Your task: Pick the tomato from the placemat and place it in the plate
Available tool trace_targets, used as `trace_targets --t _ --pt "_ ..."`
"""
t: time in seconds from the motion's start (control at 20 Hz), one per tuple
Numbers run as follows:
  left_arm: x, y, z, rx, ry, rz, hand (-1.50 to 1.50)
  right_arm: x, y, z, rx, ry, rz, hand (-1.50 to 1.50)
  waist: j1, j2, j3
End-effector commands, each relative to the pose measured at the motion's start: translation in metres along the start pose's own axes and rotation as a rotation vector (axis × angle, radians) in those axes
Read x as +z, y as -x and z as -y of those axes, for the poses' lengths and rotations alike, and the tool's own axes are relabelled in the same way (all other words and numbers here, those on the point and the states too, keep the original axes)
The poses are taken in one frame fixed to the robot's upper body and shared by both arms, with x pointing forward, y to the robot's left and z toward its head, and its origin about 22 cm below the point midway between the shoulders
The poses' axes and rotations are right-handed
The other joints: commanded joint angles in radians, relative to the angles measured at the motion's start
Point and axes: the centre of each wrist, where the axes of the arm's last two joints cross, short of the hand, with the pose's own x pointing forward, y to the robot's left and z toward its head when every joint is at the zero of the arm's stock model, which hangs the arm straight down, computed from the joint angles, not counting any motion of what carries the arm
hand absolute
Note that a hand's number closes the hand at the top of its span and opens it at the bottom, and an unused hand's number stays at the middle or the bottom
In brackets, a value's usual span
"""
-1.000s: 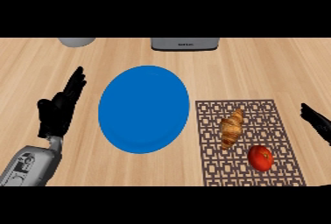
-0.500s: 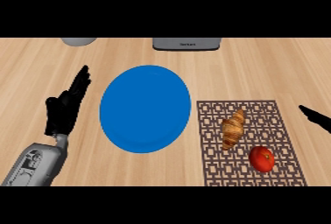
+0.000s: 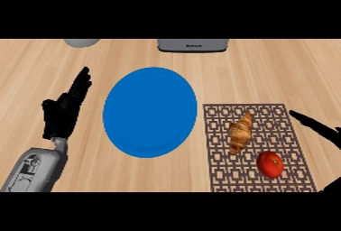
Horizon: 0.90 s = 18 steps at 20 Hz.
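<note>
— Writing anywhere? Labels?

— Small dark mark on the grey box (image 3: 194, 45) at the counter's (image 3: 279, 72) far edge; too small to read. Grey round thing (image 3: 82, 42) left of it, plain.

— Tomato?

— Tomato (image 3: 269, 164) on the placemat (image 3: 256, 149), near-right part, well apart from the plate (image 3: 150, 112). Red, slightly taller than wide as seen, long axis running near to far; which way its stem end faces, cannot tell.

— Anything beside it?

— Croissant (image 3: 240, 133) on the same mat, up and left of the tomato, close but apart. Its long axis tilts, far end leaning right.

— Plate?

— Blue, bare, left of the mat, its rim just beside the mat's left edge.

— Hands?

— Left hand (image 3: 65, 109) at the left of the plate, fingers straight and together, pointing away, holding nothing. Right hand (image 3: 321, 128) at the right edge, mostly cut off; one straight finger reaches over the mat's right edge, above the tomato in view, not touching it. Looks spread, nothing in it.
</note>
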Motion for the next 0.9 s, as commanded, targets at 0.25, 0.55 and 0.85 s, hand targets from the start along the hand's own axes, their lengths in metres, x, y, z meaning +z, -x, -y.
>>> trace_targets --t 0.25,0.55,0.85 --pt "-0.004 0.002 0.01 -0.016 -0.025 0.006 0.0 -0.034 0.008 -0.034 0.076 -0.101 -0.079 -1.5 -0.002 0.0 0.0" --pt "0.011 0.01 -0.001 -0.016 0.011 -0.015 0.0 -0.051 0.02 -0.058 0.107 -0.13 -0.08 -1.5 0.0 0.0 0.0" --pt "0.004 0.008 0.002 0.009 -0.001 -0.004 0.0 -0.061 0.039 -0.072 0.097 -0.164 -0.111 -1.5 -0.003 0.0 0.0"
